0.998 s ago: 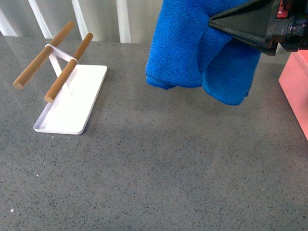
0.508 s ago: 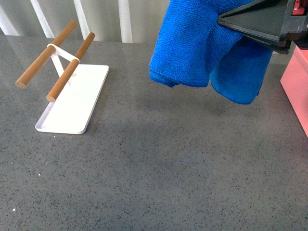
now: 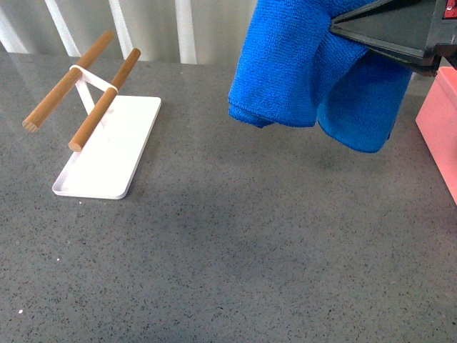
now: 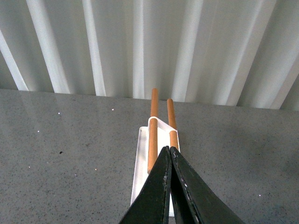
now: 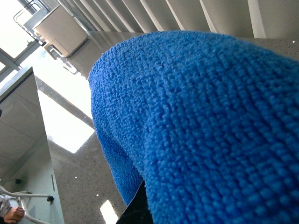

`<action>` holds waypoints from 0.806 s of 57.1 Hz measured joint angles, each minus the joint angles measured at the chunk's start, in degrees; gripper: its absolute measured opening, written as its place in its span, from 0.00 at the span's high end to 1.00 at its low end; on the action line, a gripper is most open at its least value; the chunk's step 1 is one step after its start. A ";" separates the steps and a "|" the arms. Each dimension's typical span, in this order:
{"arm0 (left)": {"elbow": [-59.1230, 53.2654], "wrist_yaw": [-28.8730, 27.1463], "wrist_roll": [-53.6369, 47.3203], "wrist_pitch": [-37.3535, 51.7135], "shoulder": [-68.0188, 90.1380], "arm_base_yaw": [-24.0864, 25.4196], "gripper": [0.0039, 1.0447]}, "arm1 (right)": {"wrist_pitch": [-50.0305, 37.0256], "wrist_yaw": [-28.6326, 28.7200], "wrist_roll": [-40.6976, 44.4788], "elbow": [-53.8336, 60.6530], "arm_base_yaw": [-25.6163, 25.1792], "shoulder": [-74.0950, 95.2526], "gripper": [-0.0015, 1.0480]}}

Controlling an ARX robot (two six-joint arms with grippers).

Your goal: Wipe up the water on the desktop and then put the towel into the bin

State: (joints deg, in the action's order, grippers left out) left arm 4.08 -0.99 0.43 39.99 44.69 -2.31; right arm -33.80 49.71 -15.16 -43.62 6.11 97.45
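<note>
My right gripper (image 3: pixel 335 27) is shut on the bright blue towel (image 3: pixel 300 71) and holds it in the air at the upper right of the front view, above the dark grey speckled desktop (image 3: pixel 235 243). The towel hangs in two folds. It covers much of the right wrist view (image 5: pixel 210 121), hiding most of the jaws. The salmon-pink bin (image 3: pixel 439 121) shows at the right edge, just right of the hanging towel. My left gripper (image 4: pixel 169 150) is shut and empty, out of the front view. No water shows on the desktop.
A flat white tray (image 3: pixel 107 153) with two wooden rods (image 3: pixel 100 107) stands at the left of the desktop; it also shows in the left wrist view (image 4: pixel 140 177) ahead of the left gripper. A white ribbed wall (image 4: pixel 149 46) runs behind the desktop.
My right gripper has carried the towel a little to the right, toward the bin. The tray has not moved.
</note>
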 joint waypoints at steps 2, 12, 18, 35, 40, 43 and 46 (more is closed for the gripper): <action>-0.42 0.63 0.00 -0.57 -0.96 0.87 0.97 | 0.11 -0.04 0.09 0.00 0.07 0.00 0.96; -2.73 0.74 0.00 -0.09 -3.28 2.19 0.97 | 0.35 -0.17 0.37 0.00 0.26 0.00 0.96; -2.78 0.94 0.00 -3.82 -7.61 2.19 0.97 | 0.98 -0.39 0.68 0.00 0.33 0.00 0.96; -2.80 0.92 -0.02 -14.38 -18.99 2.19 0.97 | 2.54 -0.57 1.95 -0.02 0.55 0.00 0.96; -2.80 0.96 -0.02 -17.62 -22.40 2.19 0.97 | 3.32 -0.68 2.47 -0.02 0.59 0.00 0.96; -2.80 0.94 -0.02 -19.41 -24.22 2.19 0.97 | 3.50 -0.74 2.73 -0.02 0.57 0.00 0.96; -2.80 0.94 0.00 -21.00 -25.90 2.19 0.97 | 3.85 -0.79 3.10 -0.02 0.57 0.00 0.96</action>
State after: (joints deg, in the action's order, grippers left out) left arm 1.28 -0.05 0.43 18.98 18.79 -0.12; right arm -29.95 48.93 -12.05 -43.64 6.68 97.45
